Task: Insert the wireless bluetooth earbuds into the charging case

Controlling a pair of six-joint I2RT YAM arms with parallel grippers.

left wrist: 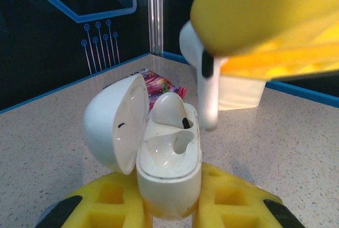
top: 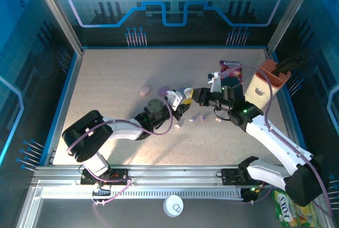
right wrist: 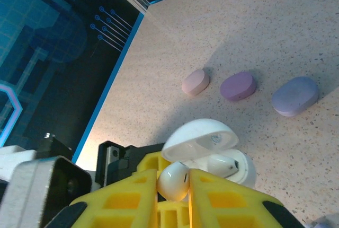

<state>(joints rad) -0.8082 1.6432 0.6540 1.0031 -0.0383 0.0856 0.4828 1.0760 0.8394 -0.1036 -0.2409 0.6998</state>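
From above, the left arm lies low across the speckled beige table (top: 122, 69) with its elbow bent. Its left gripper (top: 178, 99) meets the right gripper (top: 199, 94) at mid-table, where the right arm stretches in from the near right corner. Tiny purple and pale plastic earbuds (top: 197, 117) lie loose just in front of them.

At the left wrist, the left gripper (left wrist: 169, 199) is clamped on the white glossy plastic charging case (left wrist: 169, 169). The case stands upright with its lid open leftward and a seated white earbud (left wrist: 168, 108) inside. A white stemmed earbud (left wrist: 207, 79) hangs just above the empty socket.

At the right wrist, the right gripper (right wrist: 174, 185) pinches the white stemmed earbud (right wrist: 174, 179) above the open case.
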